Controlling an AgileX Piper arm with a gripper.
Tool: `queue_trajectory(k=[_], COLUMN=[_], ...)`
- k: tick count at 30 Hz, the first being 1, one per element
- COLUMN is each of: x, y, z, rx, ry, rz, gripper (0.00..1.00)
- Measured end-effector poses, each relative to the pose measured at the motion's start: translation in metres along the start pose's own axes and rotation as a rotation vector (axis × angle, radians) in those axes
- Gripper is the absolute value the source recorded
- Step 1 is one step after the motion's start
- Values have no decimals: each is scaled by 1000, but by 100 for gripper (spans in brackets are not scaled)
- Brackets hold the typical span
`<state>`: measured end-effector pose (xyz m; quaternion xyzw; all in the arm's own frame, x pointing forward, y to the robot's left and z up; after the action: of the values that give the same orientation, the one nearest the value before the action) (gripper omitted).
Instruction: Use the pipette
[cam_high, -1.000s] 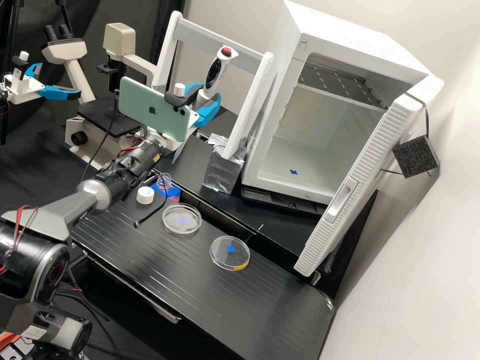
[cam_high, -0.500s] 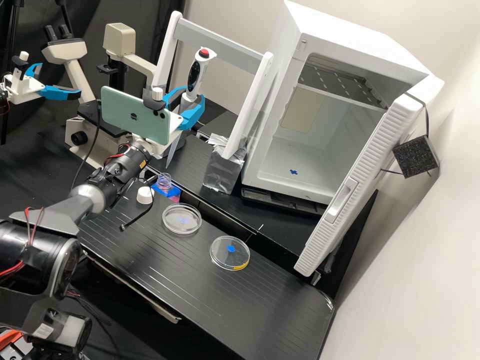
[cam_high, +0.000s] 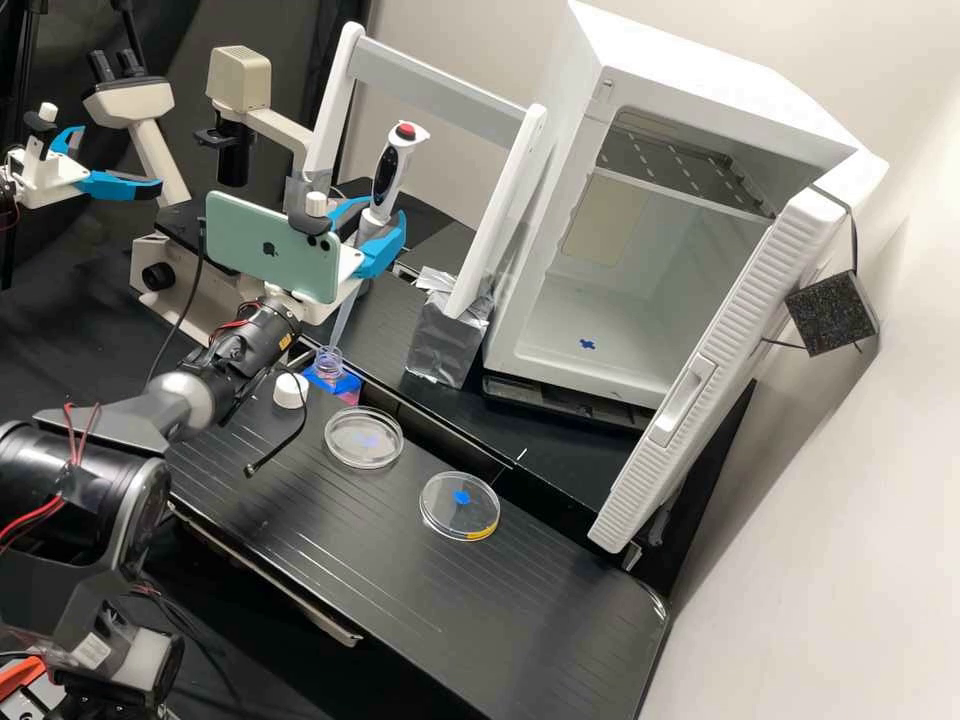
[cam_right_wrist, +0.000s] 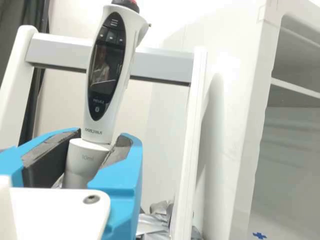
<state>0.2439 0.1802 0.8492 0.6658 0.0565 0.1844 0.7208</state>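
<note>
In the high view my gripper (cam_high: 378, 222) is shut on the pipette (cam_high: 388, 176), which stands nearly upright with its red button on top. Its clear tip slants down to the mouth of the small open bottle (cam_high: 327, 363); whether it is inside, I cannot tell. Blue tape surrounds the bottle's base. The white cap (cam_high: 291, 391) lies beside it on the bench. Two clear round dishes, one (cam_high: 349, 430) nearer the bottle and another (cam_high: 450, 517) farther right, rest on the black surface. In the wrist view the gripper (cam_right_wrist: 102, 142) clasps the pipette (cam_right_wrist: 106, 70) below its display.
Behind the bottle, a white frame (cam_high: 498, 205) stands with its foot wrapped in foil (cam_high: 446, 345). To the right is an open white incubator (cam_high: 545, 290) with its door (cam_high: 715, 365) swung out. A microscope (cam_high: 240, 80) stands behind the arm. A black cable hangs near the cap.
The gripper and pipette have moved left and lower in the high view, bringing the pipette's tip down to the bottle's mouth. The dishes and cap have stayed put.
</note>
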Motion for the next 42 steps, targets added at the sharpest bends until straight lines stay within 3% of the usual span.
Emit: queue_trajectory(k=[11, 31, 42], x=[-16, -36, -35], y=[-15, -54, -62], z=[4, 8, 14], rx=[-16, -132, -133], ry=[34, 26, -16], rz=[52, -86, -103], gripper=[0, 0, 0])
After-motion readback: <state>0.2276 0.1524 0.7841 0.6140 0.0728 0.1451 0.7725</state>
